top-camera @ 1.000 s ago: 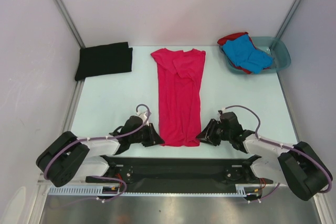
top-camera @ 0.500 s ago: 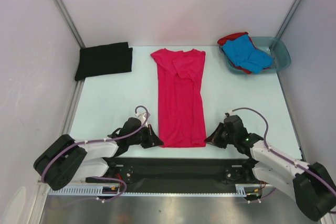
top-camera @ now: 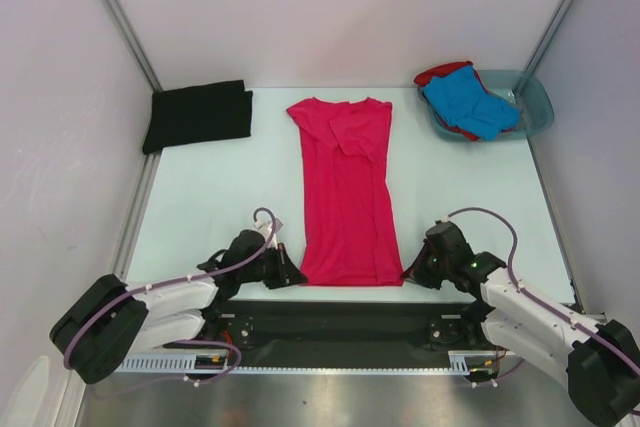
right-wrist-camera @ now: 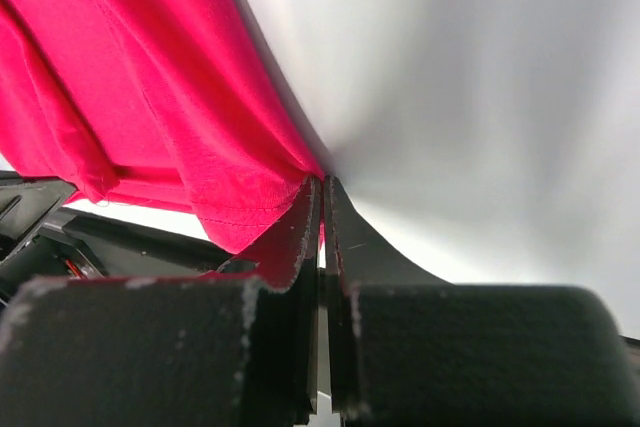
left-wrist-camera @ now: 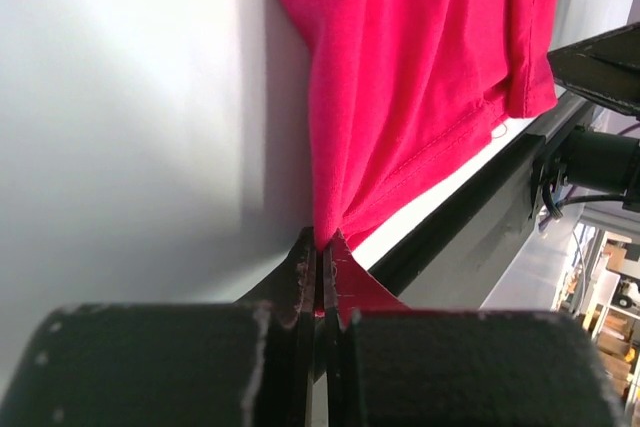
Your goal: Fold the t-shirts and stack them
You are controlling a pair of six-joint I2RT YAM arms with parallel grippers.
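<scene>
The magenta-pink t-shirt [top-camera: 345,187] lies lengthwise in the middle of the table, sides folded in to a narrow strip, its hem at the near edge. My left gripper [top-camera: 296,275] is shut on the hem's left corner [left-wrist-camera: 330,232]. My right gripper [top-camera: 406,273] is shut on the hem's right corner [right-wrist-camera: 300,172]. A folded black t-shirt [top-camera: 197,114] lies at the back left. A blue t-shirt [top-camera: 470,102] lies on a red one [top-camera: 437,74] in the basin.
The teal plastic basin [top-camera: 538,107] stands at the back right corner. White walls close in the table on both sides and at the back. The black base rail [top-camera: 340,319] runs along the near edge between the arms.
Both grippers have moved toward the near edge, pulling the pink shirt's hem with them; the shirt has slid nearer and stretched flatter.
</scene>
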